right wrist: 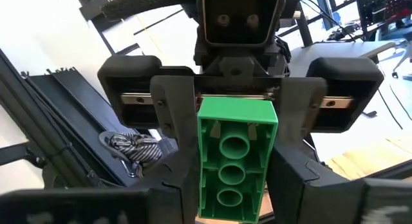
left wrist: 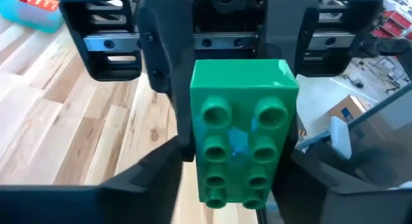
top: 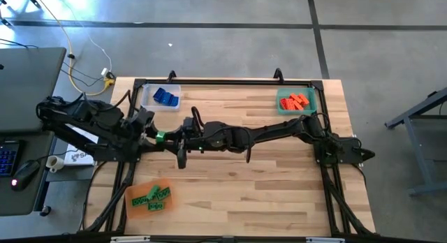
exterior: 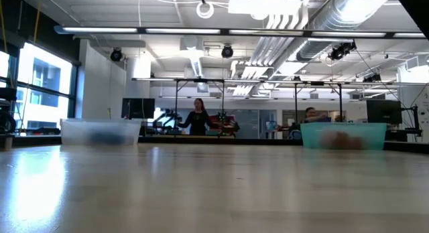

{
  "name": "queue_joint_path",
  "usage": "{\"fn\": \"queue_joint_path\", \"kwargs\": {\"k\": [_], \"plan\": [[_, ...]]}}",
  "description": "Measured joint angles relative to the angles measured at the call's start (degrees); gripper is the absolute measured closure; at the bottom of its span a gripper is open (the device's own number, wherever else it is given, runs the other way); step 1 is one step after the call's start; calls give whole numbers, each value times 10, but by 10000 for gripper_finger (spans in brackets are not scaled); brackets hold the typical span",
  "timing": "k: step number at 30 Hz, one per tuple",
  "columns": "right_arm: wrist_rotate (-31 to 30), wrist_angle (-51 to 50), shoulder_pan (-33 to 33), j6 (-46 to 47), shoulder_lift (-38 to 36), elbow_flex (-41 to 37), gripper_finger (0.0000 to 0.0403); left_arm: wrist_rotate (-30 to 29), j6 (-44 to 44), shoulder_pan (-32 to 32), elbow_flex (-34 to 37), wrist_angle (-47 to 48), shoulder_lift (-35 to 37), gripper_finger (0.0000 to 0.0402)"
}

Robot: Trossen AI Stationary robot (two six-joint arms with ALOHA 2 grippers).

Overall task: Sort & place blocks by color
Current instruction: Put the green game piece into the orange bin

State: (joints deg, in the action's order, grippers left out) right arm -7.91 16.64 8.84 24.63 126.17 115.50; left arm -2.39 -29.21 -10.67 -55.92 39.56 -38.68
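We are passing a green block (left wrist: pixel 243 139) between our two hands above the worktop (top: pixel 279 180), left of the frame's centre. The right hand (top: pixel 183 128) is clenching the glossy, studded brick by its sides; the left hand (top: pixel 155 137) is flanking it, but whether it is gripping we cannot tell. Sorting is looking nearly finished: blue blocks (top: pixel 165 97) are lying in the clear tray (top: pixel 148 93) upper left, orange blocks (top: pixel 294 101) in the green tray (top: pixel 311 107) upper right, and green blocks (top: pixel 151 196) in the orange tray (top: pixel 133 204) lower left.

Green block (left wrist: pixel 243 140) studs-sideways between opposing gripper (left wrist: pixel 225 69) fingers (above table (left wrist: pixel 77 121)).
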Motion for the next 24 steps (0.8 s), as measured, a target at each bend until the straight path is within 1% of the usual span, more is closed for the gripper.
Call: {"fn": "queue_joint_path", "kwargs": {"k": [5,9,12,14,16,18,19,24], "plan": [[6,-1,0,8,0,0,251,5,17,0,0,-1,0,291],[12,0,0,14,0,0,223,6,29,0,0,2,3,293],[15,-3,0,14,-2,0,211,10,22,0,0,19,13,293],[20,-12,0,12,-3,0,209,31,4,-1,0,53,23,293],[23,-26,-1,10,-8,-1,208,52,-22,-10,0,115,29,293],[24,-44,-2,10,-22,-1,208,58,-52,-30,1,173,28,293],[24,-45,-3,10,-29,1,208,57,-66,-44,6,184,26,293],[21,-79,-10,-2,-48,0,207,62,-134,-121,93,174,27,293]]}}
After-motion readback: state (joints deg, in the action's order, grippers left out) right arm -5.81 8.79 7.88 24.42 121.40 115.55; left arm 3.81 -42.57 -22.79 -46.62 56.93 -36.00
